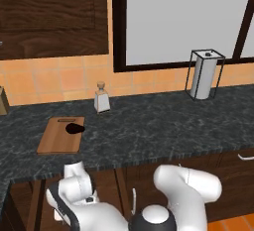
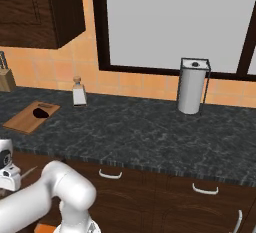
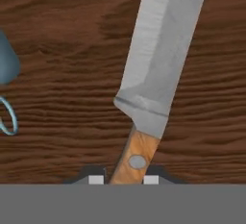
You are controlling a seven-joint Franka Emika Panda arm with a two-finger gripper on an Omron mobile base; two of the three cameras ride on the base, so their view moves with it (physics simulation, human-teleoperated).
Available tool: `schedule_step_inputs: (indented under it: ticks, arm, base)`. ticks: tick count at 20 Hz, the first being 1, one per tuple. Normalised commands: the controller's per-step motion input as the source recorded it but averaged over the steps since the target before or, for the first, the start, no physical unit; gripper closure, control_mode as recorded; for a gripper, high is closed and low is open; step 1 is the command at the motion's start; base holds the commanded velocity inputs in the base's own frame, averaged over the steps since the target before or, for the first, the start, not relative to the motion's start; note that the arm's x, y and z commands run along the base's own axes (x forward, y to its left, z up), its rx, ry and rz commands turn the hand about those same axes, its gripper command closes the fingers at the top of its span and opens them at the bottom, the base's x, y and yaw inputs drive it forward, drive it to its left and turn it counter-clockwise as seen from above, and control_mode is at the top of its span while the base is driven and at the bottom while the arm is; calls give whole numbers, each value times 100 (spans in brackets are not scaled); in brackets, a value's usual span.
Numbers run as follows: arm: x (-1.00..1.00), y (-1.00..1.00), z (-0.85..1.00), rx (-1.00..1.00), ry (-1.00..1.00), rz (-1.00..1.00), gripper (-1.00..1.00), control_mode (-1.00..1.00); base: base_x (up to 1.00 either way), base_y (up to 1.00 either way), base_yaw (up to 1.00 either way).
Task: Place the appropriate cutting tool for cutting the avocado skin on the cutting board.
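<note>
The knife [image 3: 161, 59] lies on dark wood grain, its grey blade running up and away from me and its tan-brown handle [image 3: 134, 158] at the bottom of the hand view. My gripper [image 3: 123, 180] is shut on that handle, one dark fingertip pressed against each side. Up on the counter the light-brown cutting board [image 1: 54, 141] lies at the left, with the dark avocado [image 1: 75, 128] on its far right corner. From the right base view the board [image 2: 22, 122] and avocado [image 2: 41, 112] sit far left. My hand is low, below the counter's front edge under the board.
A light blue peeler [image 3: 7, 69] lies just left of the knife. On the counter stand a small glass bottle [image 1: 101, 98], a paper-towel holder [image 1: 203, 75] at the right and a knife block [image 2: 6, 77] at the far left. Dark cabinet fronts with handles run below.
</note>
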Motion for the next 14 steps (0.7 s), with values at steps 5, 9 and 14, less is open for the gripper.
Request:
schedule_step_inputs:
  ticks: [5, 9, 14]
  arm:
    - [-41, 17, 69, 0, -4, -36, 100, -100]
    - [-52, 0, 100, 0, -8, -37, 100, -100]
    - [-75, 0, 96, 0, 0, -42, 100, -100]
  base:
    - [0, 0, 0]
    - [0, 0, 0]
    - [0, 0, 0]
